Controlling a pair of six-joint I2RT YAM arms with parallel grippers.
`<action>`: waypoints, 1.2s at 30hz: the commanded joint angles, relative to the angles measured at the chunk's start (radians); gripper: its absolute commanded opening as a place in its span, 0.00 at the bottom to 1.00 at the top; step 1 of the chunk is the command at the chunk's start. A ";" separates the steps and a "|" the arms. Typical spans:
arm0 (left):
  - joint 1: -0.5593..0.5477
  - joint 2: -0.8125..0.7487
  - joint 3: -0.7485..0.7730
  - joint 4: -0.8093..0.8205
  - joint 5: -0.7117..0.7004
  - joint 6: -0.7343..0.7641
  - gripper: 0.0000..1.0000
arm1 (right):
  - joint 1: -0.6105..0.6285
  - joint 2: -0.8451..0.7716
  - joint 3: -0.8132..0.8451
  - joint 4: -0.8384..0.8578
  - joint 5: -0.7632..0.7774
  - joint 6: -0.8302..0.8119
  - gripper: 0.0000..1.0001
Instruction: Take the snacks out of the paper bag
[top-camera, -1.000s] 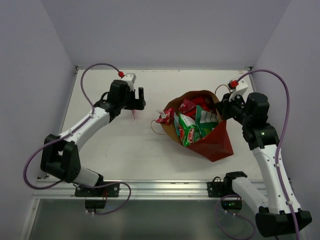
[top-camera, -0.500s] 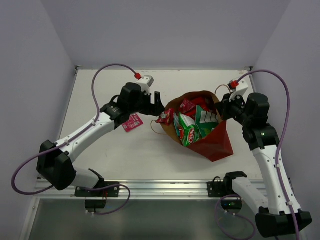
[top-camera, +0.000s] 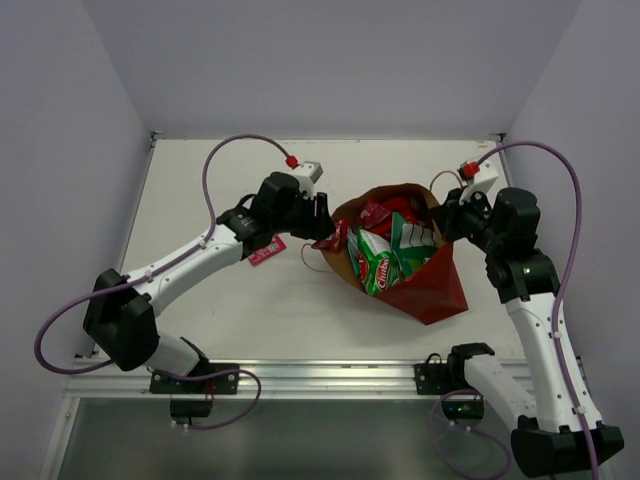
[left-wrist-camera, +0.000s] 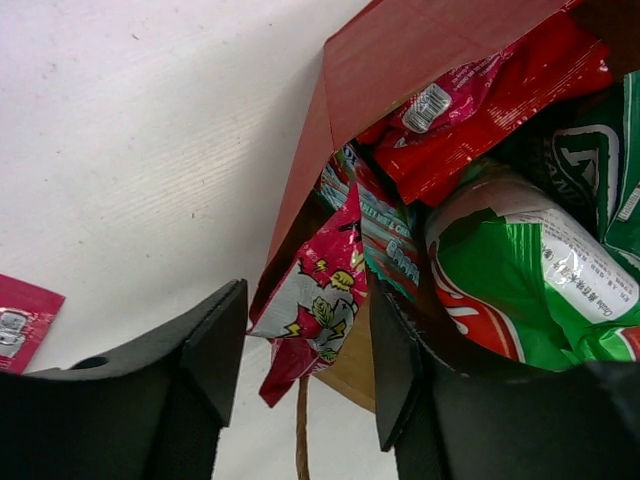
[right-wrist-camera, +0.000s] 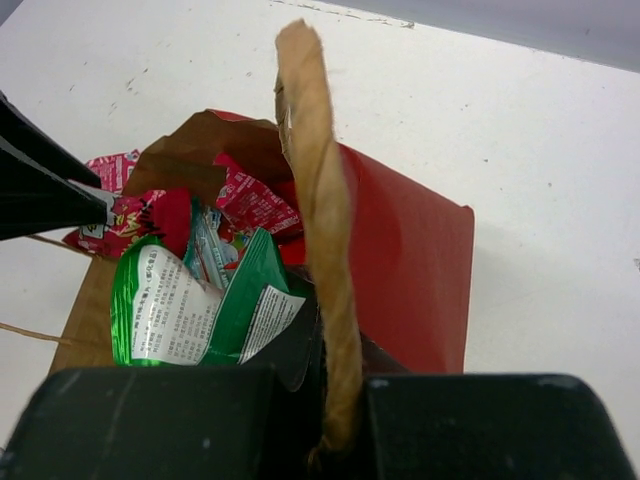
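The red paper bag (top-camera: 432, 287) lies tilted with its mouth facing left, and snacks fill it. Two green chip bags (top-camera: 381, 262), red bags (top-camera: 384, 212) and a teal pouch (left-wrist-camera: 387, 252) show at the mouth. My left gripper (top-camera: 322, 222) is open at the bag's left rim. Its fingers (left-wrist-camera: 215, 340) stand either side of a small pink-red sachet (left-wrist-camera: 315, 300) poking out, with gaps on both sides. My right gripper (top-camera: 447, 215) is shut on the bag's twisted paper handle (right-wrist-camera: 325, 220) and holds up the far rim.
One pink-red sachet (top-camera: 265, 250) lies on the white table left of the bag; it also shows in the left wrist view (left-wrist-camera: 20, 320). The bag's other handle (top-camera: 312, 255) loops on the table near the mouth. Walls enclose the table at the back and on both sides.
My left arm left a pink-red sachet on the table at the left. It then swung right to the bag's mouth, with its open fingers around another sachet. The right arm has not moved.
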 joint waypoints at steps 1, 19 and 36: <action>-0.013 0.009 0.034 0.009 0.016 -0.037 0.54 | 0.004 -0.041 0.015 0.152 -0.010 0.017 0.00; 0.142 -0.141 0.197 -0.106 -0.079 0.034 0.00 | 0.004 -0.041 0.015 0.158 0.002 0.020 0.00; 0.487 0.250 0.073 0.178 -0.141 0.072 0.09 | 0.005 -0.033 -0.005 0.176 -0.021 0.026 0.00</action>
